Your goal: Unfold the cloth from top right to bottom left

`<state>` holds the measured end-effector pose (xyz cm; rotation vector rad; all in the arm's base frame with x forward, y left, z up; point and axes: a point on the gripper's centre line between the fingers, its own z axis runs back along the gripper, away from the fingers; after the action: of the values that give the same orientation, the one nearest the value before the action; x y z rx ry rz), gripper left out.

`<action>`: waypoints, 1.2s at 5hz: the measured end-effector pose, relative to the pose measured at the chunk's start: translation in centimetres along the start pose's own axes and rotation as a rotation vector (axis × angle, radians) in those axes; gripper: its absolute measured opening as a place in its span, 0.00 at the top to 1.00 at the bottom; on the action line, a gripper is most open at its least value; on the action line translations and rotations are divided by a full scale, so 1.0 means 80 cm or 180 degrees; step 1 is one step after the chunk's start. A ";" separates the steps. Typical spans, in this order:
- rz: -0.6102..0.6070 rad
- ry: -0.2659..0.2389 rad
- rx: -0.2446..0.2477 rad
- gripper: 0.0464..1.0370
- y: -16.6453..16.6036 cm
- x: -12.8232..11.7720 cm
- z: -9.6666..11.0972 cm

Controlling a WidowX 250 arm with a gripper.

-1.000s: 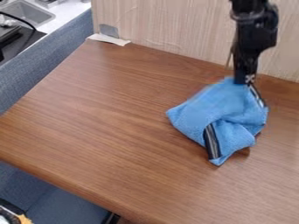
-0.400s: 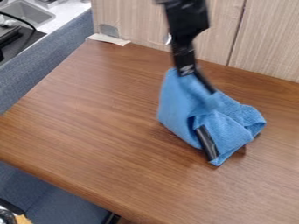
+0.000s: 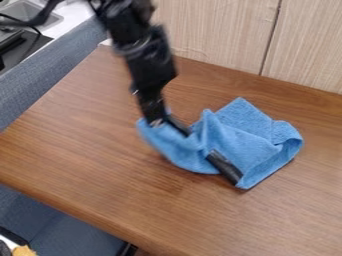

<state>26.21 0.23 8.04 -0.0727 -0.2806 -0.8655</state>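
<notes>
The black gripper (image 3: 169, 125) hangs low over the middle of the table, its fingers closed on the left end of the blue cloth (image 3: 250, 135). That held end is lifted a little and droops in a loose fold. The rest of the cloth lies crumpled on the table to the right, one corner pointing up toward the wall and its right edge curled over. A black strip on the cloth slants along its lower front.
The brown wooden table (image 3: 87, 135) reaches to a pale wood panel (image 3: 220, 30) at the back. Past its left edge stands a blue-grey partition (image 3: 53, 65), with a sink (image 3: 30, 11) behind.
From the upper right, my gripper has moved left and downward with the cloth's end, drawing it leftward. The cloth's right and bottom parts stayed nearly in place, and a back corner now shows.
</notes>
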 end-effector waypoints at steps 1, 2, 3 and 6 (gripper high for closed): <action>0.0120 0.0033 0.0200 0.99 -0.006 -0.024 -0.008; 0.0241 0.0137 0.0203 0.99 -0.007 -0.039 -0.020; 0.0393 0.0308 0.0132 0.97 -0.006 -0.052 -0.037; 0.0472 0.0472 0.0116 0.24 0.000 -0.050 -0.021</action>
<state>24.10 2.92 5.36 0.0049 -0.1500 -0.7141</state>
